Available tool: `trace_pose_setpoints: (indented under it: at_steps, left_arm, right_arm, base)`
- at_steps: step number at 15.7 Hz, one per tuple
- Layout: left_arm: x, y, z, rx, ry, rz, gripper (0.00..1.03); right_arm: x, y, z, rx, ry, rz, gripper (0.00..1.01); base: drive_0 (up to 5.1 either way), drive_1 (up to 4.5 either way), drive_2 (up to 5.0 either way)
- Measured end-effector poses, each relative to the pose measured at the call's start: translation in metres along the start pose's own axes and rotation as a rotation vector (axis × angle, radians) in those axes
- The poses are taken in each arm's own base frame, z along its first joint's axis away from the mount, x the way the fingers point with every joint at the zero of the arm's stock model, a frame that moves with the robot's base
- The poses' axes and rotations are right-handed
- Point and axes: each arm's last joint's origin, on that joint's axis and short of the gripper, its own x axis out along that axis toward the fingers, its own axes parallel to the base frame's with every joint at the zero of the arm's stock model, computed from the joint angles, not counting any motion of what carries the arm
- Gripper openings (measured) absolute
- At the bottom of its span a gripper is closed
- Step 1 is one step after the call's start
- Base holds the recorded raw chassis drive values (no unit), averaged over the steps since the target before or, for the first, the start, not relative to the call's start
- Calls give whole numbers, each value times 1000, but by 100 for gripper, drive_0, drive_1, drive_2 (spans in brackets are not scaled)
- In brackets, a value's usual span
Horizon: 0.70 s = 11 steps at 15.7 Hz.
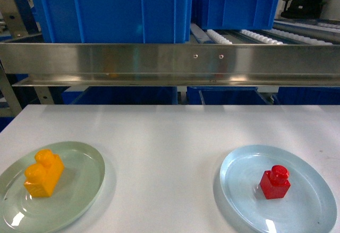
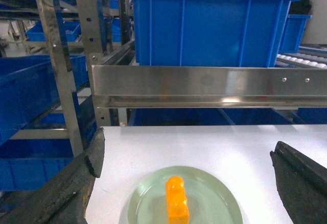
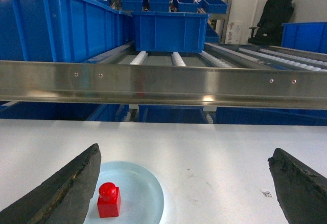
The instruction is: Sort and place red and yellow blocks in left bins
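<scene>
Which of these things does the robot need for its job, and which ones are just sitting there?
Needed:
glossy red one-stud toy brick
longer orange-yellow two-stud toy brick
greenish see-through round plate

Just there:
big deep bright-blue plastic crate
pale blue see-through round plate
shiny steel rail
white table

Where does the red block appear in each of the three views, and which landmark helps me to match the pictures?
Head: the red block sits lower right, on the pale blue plate.
Left wrist: not in view; only the yellow block shows.
Right wrist: lower left, on the same plate, beside the right gripper's left finger.
Shared landmark: the steel rail beyond the table.
</scene>
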Motion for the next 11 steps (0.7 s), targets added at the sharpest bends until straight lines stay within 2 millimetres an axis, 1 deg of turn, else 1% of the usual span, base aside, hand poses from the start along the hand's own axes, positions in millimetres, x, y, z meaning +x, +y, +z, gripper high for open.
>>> trace_pose_setpoints:
  at_steps: [1, 2, 3, 4, 5, 6, 7, 8, 9, 10, 11]
  left_arm:
    - [9, 6, 6, -27, 10, -7, 98]
    - [22, 11, 24, -31, -11, -26, 98]
    - [40, 15, 47, -58, -44, -76, 98]
    - [66, 20, 68, -77, -65, -102, 98]
    - [94, 24, 77, -90, -48, -116, 98]
    - [125, 27, 75, -118, 4, -115, 98]
    - [155, 28, 63, -129, 65, -97, 98]
    - [178, 28, 47, -109, 92, -89, 98]
    - [191, 29, 28, -101, 157, -36, 98]
    - [191, 30, 16, -106, 209, -22, 98]
    - [190, 30, 15, -101, 207, -19, 98]
  right_arm:
    - [8, -1, 4, 0, 6, 13, 98]
    - [21, 0, 18, -8, -15, 29, 98]
    - [38, 3, 39, -19, -62, 62, 98]
    - [62, 8, 60, -43, -94, 113, 98]
    - [88, 12, 66, -71, -84, 131, 98]
    - [115, 14, 61, -75, -23, 153, 98]
    - [140, 15, 46, -73, 78, 155, 98]
    - [158, 19, 27, -68, 188, 181, 98]
    - [168, 26, 9, -76, 246, 211, 98]
    - [172, 31, -4, -76, 305, 248, 98]
    - [179, 33, -19, -86, 324, 252, 98]
  base:
    - [0, 0, 0]
    - [0, 0, 0]
    - [0, 0, 0]
    - [0, 0, 0]
    - [0, 0, 0]
    - [0, 0, 0]
    - [0, 0, 0]
    - [0, 0, 0]
    - [0, 0, 0]
    - [0, 0, 0]
    - [0, 0, 0]
